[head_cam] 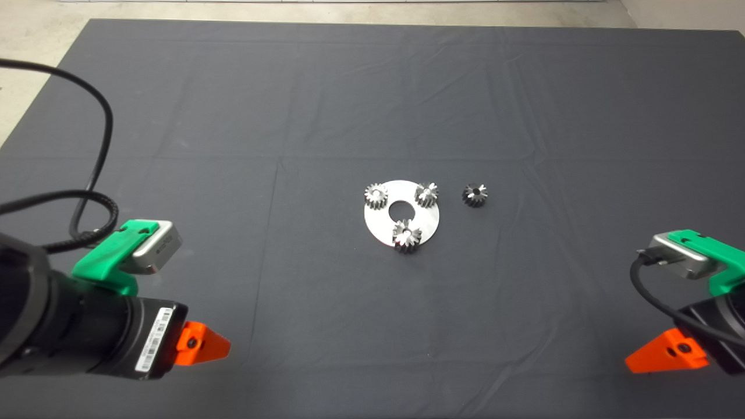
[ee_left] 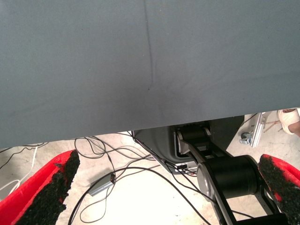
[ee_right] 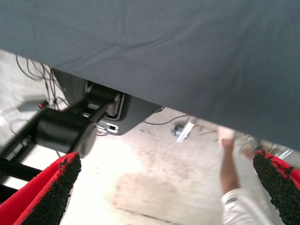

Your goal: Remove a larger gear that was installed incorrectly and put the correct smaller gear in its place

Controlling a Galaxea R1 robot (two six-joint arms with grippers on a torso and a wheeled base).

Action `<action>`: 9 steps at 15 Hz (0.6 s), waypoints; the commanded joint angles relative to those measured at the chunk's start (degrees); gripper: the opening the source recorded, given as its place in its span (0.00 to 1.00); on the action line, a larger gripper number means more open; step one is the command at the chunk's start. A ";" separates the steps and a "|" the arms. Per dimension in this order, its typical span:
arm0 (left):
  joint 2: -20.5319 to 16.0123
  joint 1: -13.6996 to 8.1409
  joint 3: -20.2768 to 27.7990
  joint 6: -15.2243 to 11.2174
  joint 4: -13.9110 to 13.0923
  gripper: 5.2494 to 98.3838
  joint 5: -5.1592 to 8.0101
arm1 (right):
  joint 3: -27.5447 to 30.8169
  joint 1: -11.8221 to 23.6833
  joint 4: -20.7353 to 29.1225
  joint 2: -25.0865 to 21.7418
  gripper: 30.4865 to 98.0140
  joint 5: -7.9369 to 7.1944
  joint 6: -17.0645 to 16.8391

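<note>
A round silver plate (head_cam: 381, 222) with a centre hole lies mid-mat. The larger gear (head_cam: 407, 235), shiny with broad flared teeth, sits on the plate's near edge. Two small silver gears (head_cam: 376, 196) (head_cam: 426, 194) sit on its far edge. The smaller gear (head_cam: 475, 195), almost black, lies on the mat just right of the plate. My left gripper (head_cam: 224, 348) waits at the lower left, open and empty, as its wrist view (ee_left: 164, 187) shows. My right gripper (head_cam: 631, 361) waits at the lower right, open and empty (ee_right: 164, 187). Both are far from the gears.
The dark mat (head_cam: 291, 145) covers the table, with pale floor past its far edge. The wrist views show the mat's underside edge, floor cables (ee_left: 108, 183), the robot's base (ee_left: 225, 173), a person's leg (ee_right: 228, 173) and a shoe (ee_left: 290, 121).
</note>
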 commanded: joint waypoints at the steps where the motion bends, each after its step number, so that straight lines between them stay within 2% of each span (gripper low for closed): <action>1: 0.19 -0.72 0.99 -0.26 -0.92 0.99 0.15 | -4.36 1.01 -5.75 5.93 0.98 0.07 -4.27; 2: 0.19 -0.72 0.99 -0.26 -0.92 0.99 0.15 | -7.26 0.57 -7.61 8.93 0.98 0.07 -5.51; 3: 0.19 -0.72 0.99 -0.26 -0.92 0.99 0.23 | -9.64 0.06 -10.83 13.93 0.98 0.08 -6.70; 5: 0.10 -0.72 0.99 -0.26 -0.92 0.99 0.24 | -11.77 -1.52 -16.83 21.30 0.98 0.07 -7.07; 8: 0.01 -0.72 0.99 -0.70 -0.92 0.99 0.32 | -20.75 -6.21 -21.69 28.74 0.98 0.07 -7.24; 9: 0.01 -0.72 0.99 -0.87 -0.86 0.99 0.50 | -22.10 -7.36 -24.09 30.84 0.98 0.07 -7.70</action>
